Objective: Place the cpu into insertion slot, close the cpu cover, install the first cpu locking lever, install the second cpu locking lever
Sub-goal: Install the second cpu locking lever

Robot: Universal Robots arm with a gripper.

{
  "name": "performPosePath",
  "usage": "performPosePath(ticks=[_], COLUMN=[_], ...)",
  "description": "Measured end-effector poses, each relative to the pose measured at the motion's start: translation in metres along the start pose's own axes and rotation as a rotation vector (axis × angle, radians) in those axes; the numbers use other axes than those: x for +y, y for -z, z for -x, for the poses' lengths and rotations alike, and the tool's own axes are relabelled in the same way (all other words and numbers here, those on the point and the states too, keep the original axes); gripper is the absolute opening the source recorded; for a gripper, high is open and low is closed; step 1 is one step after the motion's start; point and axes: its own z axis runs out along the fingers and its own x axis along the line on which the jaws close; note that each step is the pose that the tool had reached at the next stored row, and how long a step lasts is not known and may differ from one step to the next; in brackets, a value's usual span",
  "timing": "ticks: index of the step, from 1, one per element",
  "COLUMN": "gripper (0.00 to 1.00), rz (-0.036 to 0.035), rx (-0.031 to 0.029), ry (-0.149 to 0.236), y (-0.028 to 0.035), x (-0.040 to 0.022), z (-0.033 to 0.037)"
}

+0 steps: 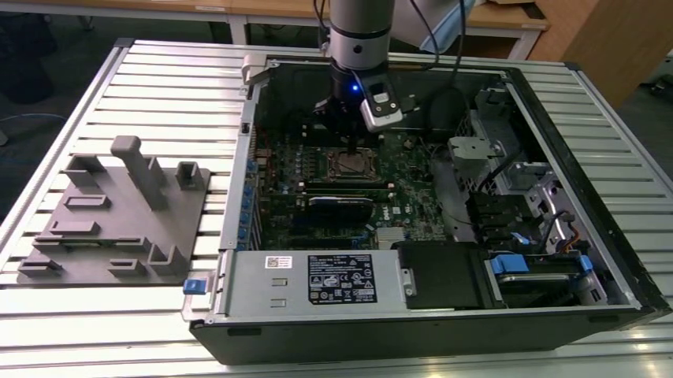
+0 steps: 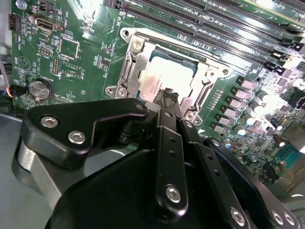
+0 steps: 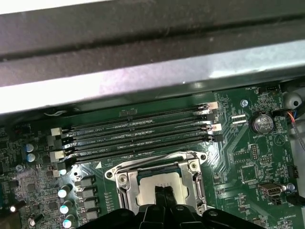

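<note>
On the exterior view's left you have the grey fixture block (image 1: 116, 216) on the slatted table (image 1: 169, 87). Move right into the open computer case (image 1: 589, 228): the gripper (image 2: 169, 95) stands over the insertion slot (image 1: 351, 164), fingers drawn together, tips on the cpu (image 2: 167, 78). The cpu lies seated there (silver top up), with the cpu cover (image 2: 129, 64) framing it flat.

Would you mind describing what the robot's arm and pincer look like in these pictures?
The arm is a smooth silver-grey cylinder with a dark band and a small blue light lower down. A grey box sits on its side, and black cables trail behind. In the second wrist view the pincer is matte black, built from angular plates joined by silver screws.
</note>
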Motion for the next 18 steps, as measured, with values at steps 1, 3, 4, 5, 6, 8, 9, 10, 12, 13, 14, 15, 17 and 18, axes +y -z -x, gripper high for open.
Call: performPosePath(ticks=[1,3,4,5,6,8,9,10,12,13,14,15,17,18], gripper=[0.10,0.10,0.10,0.10,0.10,0.10,0.10,0.10,0.10,0.10,0.10,0.10,0.10,0.10], rz=[0.0000,-0.0001,-0.0004,-0.0004,-0.0001,-0.0001,0.0000,-0.0001,0.0002,0.0003,0.0003,0.0000,0.0000,0.0000], rx=[0.0000,0.0000,0.0002,0.0002,0.0001,0.0000,0.0000,0.0000,-0.0001,-0.0001,-0.0001,0.0000,0.0000,0.0000], ry=[0.000,0.000,0.000,0.000,0.000,0.000,0.000,0.000,0.000,0.000,0.000,0.000,0.000,0.000], y=[0.0029,0.0031,0.0035,0.0040,0.0045,0.0058,0.0064,0.0070,0.0075,0.0075,0.0076,0.0078,0.0079,0.0080], x=[0.0000,0.0000,0.0000,-0.0001,0.0000,0.0000,0.0000,0.0000,0.0001,0.0001,0.0001,0.0001,0.0001,0.0001], z=[0.0002,0.0002,0.0002,0.0002,0.0003,0.0004,0.0004,0.0005,0.0005,0.0005,0.0005,0.0005,0.0005,0.0005])
